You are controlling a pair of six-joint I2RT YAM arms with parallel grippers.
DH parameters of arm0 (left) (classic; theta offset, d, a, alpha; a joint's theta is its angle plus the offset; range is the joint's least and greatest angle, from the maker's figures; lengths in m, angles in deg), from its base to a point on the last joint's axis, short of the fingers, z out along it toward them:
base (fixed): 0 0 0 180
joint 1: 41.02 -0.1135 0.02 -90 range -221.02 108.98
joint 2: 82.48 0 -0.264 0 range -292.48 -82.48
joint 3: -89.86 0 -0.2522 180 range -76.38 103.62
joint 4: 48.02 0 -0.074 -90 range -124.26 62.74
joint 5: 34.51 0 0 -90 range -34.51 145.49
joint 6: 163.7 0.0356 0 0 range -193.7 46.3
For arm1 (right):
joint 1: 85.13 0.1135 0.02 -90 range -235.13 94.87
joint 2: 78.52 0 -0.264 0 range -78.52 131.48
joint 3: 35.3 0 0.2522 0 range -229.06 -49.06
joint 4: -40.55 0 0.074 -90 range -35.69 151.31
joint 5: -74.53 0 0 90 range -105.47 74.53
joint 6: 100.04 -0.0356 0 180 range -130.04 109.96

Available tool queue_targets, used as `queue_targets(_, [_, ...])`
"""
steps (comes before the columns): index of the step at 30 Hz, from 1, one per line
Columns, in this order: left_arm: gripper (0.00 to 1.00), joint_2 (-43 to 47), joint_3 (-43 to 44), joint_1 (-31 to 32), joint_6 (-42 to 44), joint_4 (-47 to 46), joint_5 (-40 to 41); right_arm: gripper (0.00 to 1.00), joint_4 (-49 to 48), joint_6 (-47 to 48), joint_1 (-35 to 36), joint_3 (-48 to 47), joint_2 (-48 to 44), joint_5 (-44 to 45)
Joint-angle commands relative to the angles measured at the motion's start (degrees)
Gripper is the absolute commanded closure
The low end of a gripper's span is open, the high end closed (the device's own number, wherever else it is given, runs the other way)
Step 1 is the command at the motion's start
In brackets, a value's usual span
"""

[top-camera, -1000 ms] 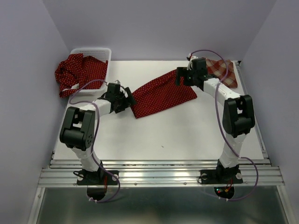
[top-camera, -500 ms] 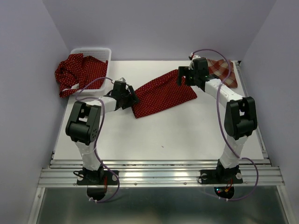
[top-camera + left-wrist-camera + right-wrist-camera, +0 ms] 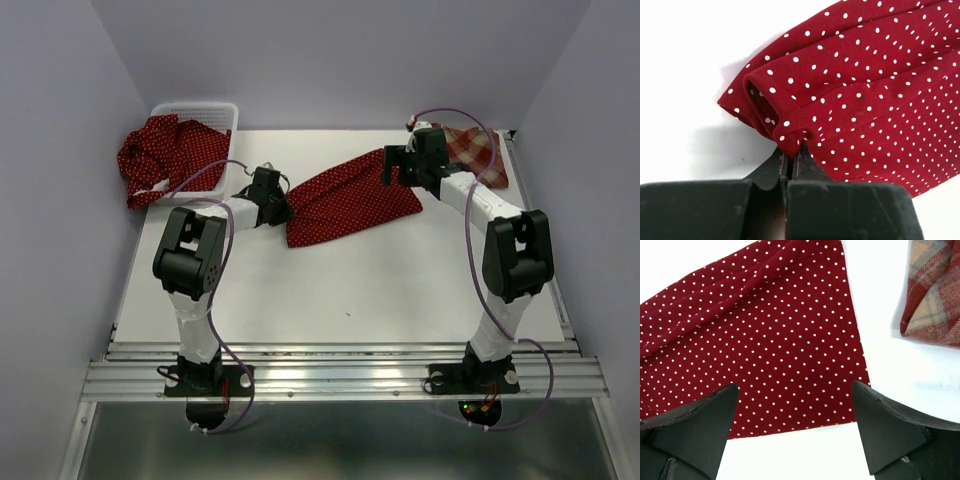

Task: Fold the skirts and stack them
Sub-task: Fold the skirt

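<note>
A dark red dotted skirt (image 3: 345,205) lies spread on the white table (image 3: 350,280), slanting from lower left to upper right. My left gripper (image 3: 281,210) is shut on a pinch of its near left edge (image 3: 790,142). Over the skirt's far right end hovers my right gripper (image 3: 392,168), open, with only the cloth's corner (image 3: 790,355) below and nothing between its fingers (image 3: 705,415). A red-and-cream plaid skirt (image 3: 478,152) lies folded at the back right, also showing in the right wrist view (image 3: 935,290). More dotted skirts (image 3: 160,155) are heaped at the back left.
A white lattice basket (image 3: 205,115) stands at the back left corner, with the dotted heap spilling over its left side. Lilac walls close in the table on three sides. A metal rail (image 3: 340,375) runs along the near edge.
My left gripper moved right to the skirt's edge and went from open to shut on it. The right gripper shifted slightly to the right and stayed open.
</note>
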Motion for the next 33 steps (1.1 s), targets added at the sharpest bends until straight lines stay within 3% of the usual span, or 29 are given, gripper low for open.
queue_targets(1, [1.0,-2.01,1.26,0.24,2.3,7.22,3.72,0.0,-1.59,1.15,0.17,1.19,-3.7,1.4])
queue_targets(4, [1.0,-0.34,1.36,0.24,3.44,7.58,3.72,0.0,-1.68,2.64,0.17,1.45,-3.79,-0.27])
queue_targets(11, [1.0,6.86,2.06,0.24,6.78,14.25,7.06,0.01,-7.39,1.77,0.7,3.74,-4.5,-22.13])
queue_targets(15, [1.0,9.24,3.46,0.15,5.29,17.24,6.72,0.02,-7.92,-0.52,3.42,2.43,-1.16,-24.18])
queue_targets(18, [1.0,10.38,4.43,0.15,4.94,17.77,4.6,0.09,-7.3,-1.4,6.14,0.49,2.0,-24.79])
queue_targets(25, [1.0,10.47,7.77,-0.72,4.33,20.32,-1.18,0.56,-7.39,-3.86,10.19,-4.34,8.86,-19.35])
queue_targets(33, [1.0,11.26,9.79,-1.16,2.92,23.48,-2.43,0.68,-6.42,-4.04,13.44,-7.68,16.06,-13.02])
